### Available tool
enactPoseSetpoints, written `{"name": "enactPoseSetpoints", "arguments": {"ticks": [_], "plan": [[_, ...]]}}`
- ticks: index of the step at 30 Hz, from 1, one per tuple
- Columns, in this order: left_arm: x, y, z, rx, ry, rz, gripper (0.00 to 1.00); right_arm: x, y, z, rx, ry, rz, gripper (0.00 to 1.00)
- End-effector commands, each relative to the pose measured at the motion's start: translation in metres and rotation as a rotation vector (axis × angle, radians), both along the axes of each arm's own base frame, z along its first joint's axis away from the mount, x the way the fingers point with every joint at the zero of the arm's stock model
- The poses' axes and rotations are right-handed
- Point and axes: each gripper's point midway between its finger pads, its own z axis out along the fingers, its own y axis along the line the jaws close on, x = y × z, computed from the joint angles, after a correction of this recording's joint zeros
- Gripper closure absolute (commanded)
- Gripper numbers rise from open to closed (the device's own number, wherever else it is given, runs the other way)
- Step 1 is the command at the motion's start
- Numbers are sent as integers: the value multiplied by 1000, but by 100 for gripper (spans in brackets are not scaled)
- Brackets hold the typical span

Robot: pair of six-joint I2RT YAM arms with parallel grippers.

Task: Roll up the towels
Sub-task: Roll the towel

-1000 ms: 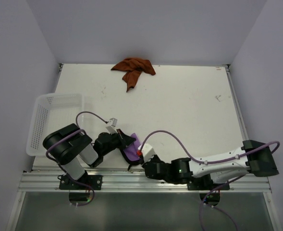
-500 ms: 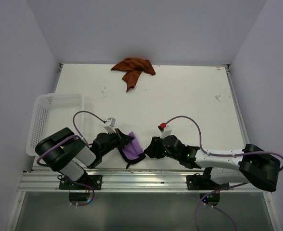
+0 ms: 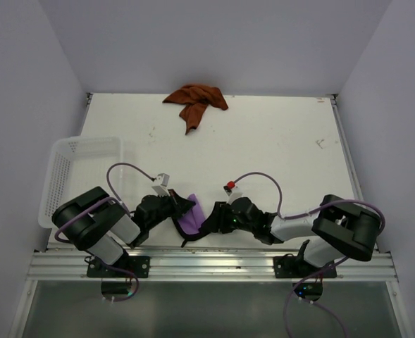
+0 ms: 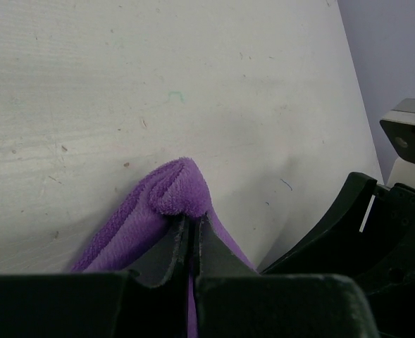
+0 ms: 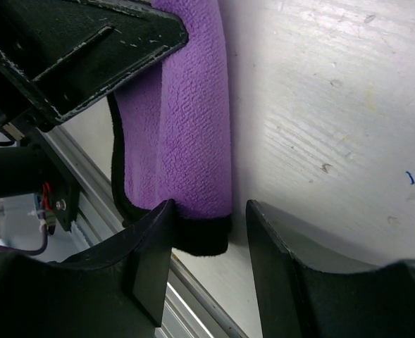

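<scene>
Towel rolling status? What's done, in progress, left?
Nothing confirmably finished. In hand: the purple cloth towel with dark edging is gathered into a narrow bundle; the left gripper is shut on it, and the right gripper is open, straddling the bundle's end. Whether that roll is complete, I can't tell. Left: the rust-orange cloth towel lies crumpled and untouched at the far side.

A white desk [image 3: 263, 141], scuffed and flecked with small dark marks, sits in a booth of plain pale lilac walls [image 3: 214, 42]. An aluminium rail [image 3: 207, 266] runs along its near edge. The light is soft and even.
</scene>
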Motion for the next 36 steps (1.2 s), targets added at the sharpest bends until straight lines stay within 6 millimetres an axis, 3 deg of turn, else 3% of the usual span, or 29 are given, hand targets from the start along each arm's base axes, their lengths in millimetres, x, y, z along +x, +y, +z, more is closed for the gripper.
{"name": "enactPoseSetpoints", "arguments": {"ticks": [1,6,12,16,21,24,26,27,28,29,30,31,32,33,34,35,36], "plan": [[6,5,6,24,-64,11,100,0,9,3,46,12,15,50],[6,9,4,41,-64,26,100,1,10,4,32,6,22,51],[8,16,3,51,-67,61,100,-8,10,-7,-81,-6,64,67],[10,18,3,54,-68,80,100,-12,13,-12,-147,-41,84,71],[11,19,2,54,-63,90,100,-14,13,-15,-198,-54,87,93],[13,19,3,61,-58,96,99,-10,7,-10,-264,-102,87,100],[14,20,3,75,-47,104,88,-9,3,-8,-305,-124,86,100],[18,18,7,74,-52,106,77,-11,0,-7,-340,-137,102,100],[22,17,16,67,-68,117,73,-8,-2,-3,-355,-156,90,100],[19,20,5,111,-20,117,69,-7,-3,-2,-374,-165,91,100],[28,15,22,95,-51,122,63,-8,-6,-1,-407,-173,102,100],[26,20,10,150,-1,132,61,-6,-7,1,-420,-189,96,100],[29,19,15,156,4,137,60,-8,-11,0,-454,-186,104,100],[37,13,35,139,-36,134,55,-7,-12,0,-469,-196,109,100],[35,17,30,174,-5,139,52,-7,-14,1,-486,-206,108,100],[44,12,45,165,-13,150,50,-7,-15,2,-501,-214,113,100],[40,17,38,213,36,155,48,-7,-16,3,-517,-225,120,100]]}}
